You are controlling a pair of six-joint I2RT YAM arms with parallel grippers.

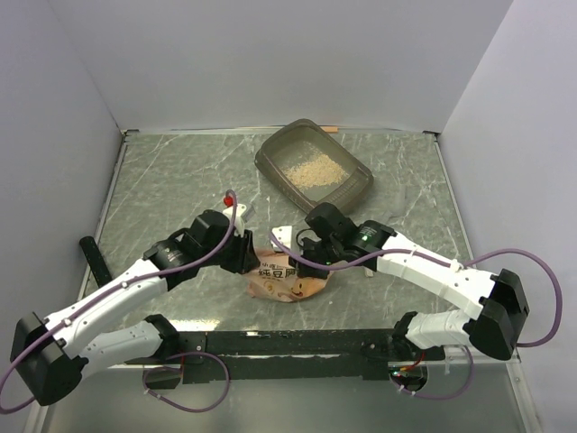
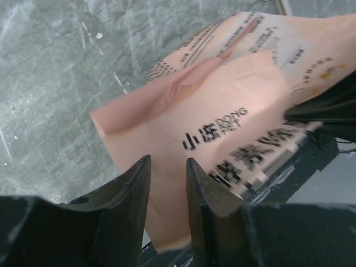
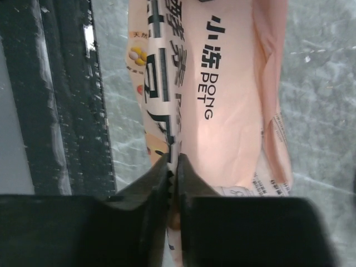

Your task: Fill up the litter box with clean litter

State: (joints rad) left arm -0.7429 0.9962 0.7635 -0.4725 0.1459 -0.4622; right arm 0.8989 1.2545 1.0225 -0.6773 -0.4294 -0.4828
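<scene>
The litter box [image 1: 287,144] sits at the far middle of the table [image 1: 171,180], turned at an angle, with the clean litter [image 1: 311,169] as only a thin pale patch on its floor, so most of the filling appears not yet done. The orange-pink bag [image 1: 287,281] lies well apart from it, towards the near side of the table, between the two grippers. The right gripper [image 3: 173,161] has its jaws almost together on a thin printed edge of the bag. The left gripper [image 2: 167,161] has its jaws a little apart with a corner of the bag between them, not yet pinching it. The right gripper's hold looks slight. The film is smooth, so it could slide out of the pinch once the weight of the granules comes onto it. If one side lets go during the carry, the bag would swing and could spill onto the table short of the box. Which end is open cannot be told, so tipping the wrong way is another risk. The box looks light, and a nudge from the bag or an arm might push it.
</scene>
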